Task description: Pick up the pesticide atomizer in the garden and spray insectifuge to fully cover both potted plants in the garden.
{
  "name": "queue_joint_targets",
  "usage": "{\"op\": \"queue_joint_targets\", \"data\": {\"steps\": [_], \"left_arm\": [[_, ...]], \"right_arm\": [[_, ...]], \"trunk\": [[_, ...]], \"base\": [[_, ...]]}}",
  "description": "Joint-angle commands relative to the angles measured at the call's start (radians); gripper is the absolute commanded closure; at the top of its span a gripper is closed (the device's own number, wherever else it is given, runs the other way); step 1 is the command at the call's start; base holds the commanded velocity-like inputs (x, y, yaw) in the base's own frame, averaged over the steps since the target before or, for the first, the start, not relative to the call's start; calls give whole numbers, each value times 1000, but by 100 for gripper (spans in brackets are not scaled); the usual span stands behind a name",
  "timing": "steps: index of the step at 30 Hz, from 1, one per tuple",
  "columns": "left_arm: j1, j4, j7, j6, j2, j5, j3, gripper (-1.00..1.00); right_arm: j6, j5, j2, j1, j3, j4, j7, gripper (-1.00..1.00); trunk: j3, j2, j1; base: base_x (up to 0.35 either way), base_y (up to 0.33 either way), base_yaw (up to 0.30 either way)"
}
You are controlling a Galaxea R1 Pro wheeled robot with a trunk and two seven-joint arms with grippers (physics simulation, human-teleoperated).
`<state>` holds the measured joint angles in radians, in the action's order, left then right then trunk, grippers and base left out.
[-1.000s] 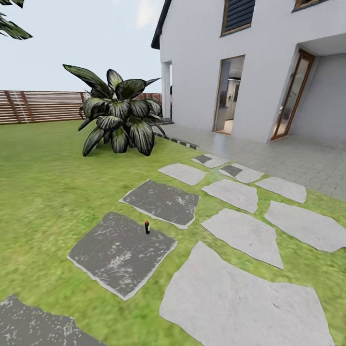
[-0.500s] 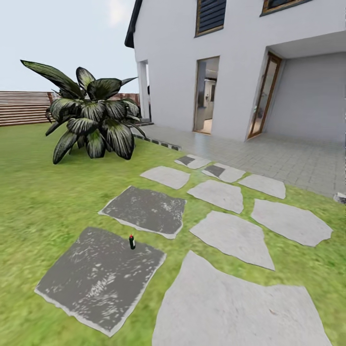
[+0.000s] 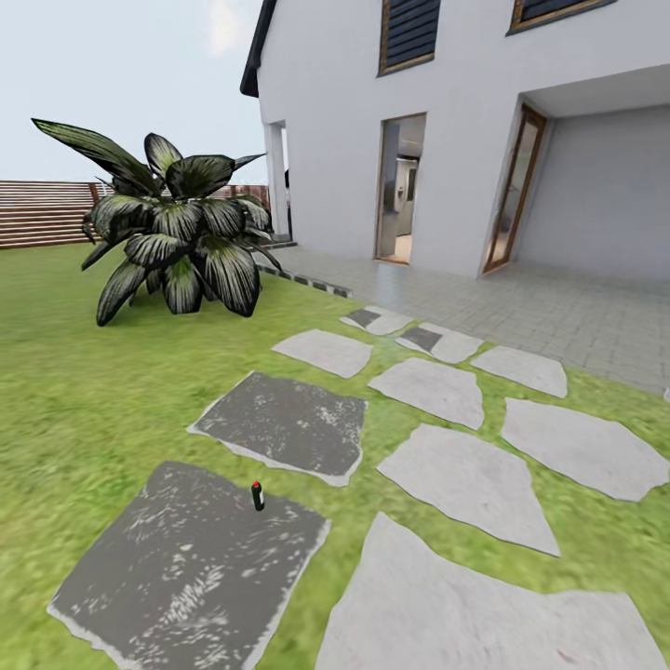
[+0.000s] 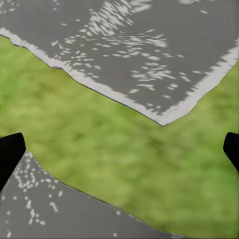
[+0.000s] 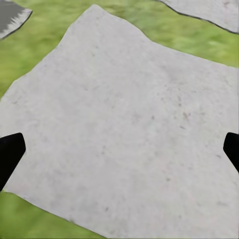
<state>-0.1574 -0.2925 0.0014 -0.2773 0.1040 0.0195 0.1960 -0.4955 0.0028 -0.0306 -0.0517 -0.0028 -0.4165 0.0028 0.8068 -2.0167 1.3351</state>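
The pesticide atomizer [image 3: 258,496] stands upright on a dark grey mottled paving slab [image 3: 186,577] set in the lawn [image 3: 84,372] of the garden, near that slab's far edge and well apart from everything else. It is a slim dark bottle with a pale label and a small reddish top; finer detail is too small to tell. A second dark slab [image 3: 284,423] lies just beyond it, and pale grey stepping stones [image 3: 470,479] run to the right toward a paved terrace [image 3: 558,316] before a white house [image 3: 447,121] with two open doorways. A large long-leaved striped plant [image 3: 177,237] grows on the grass at the left, with a brown slatted fence [image 3: 42,212] behind it. In my left wrist view, my left tool [image 4: 119,149] is released: its two dark fingertips [image 4: 10,154] sit at opposite edges with a wide gap, grasping nothing, over a strip of grass between two dark slabs. In my right wrist view, my right tool [image 5: 119,152] is likewise released, its fingertips [image 5: 10,152] wide apart and empty, over a pale stone [image 5: 129,124] bordered by grass. Neither tool is touching the atomizer.
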Motion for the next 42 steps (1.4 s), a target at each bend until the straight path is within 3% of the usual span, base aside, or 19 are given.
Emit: {"op": "queue_joint_targets", "data": {"steps": [1, 32, 38, 42], "left_arm": [[-1, 1, 0, -3, 0, 2, 0, -100], [-2, -6, 8, -4, -2, 4, 8, -100], [-21, -52, 8, -2, -19, 5, 1, -100], [-108, -78, 0, 8, -27, 5, 1, -100]], "right_arm": [[-3, 0, 0, -1, 0, 1, 0, -100], [-3, -1, -1, -1, -3, -8, -6, -100], [19, 0, -3, -5, -3, -176, -7, -100], [100, 0, -6, -34, -3, -295, -9, -100]], "trunk": [[1, 0, 0], [1, 0, 0], [1, 0, 0], [1, 0, 0]], "base": [[333, 78, 0], [334, -4, 0], [126, -193, 0], [14, -49, 0]]}}
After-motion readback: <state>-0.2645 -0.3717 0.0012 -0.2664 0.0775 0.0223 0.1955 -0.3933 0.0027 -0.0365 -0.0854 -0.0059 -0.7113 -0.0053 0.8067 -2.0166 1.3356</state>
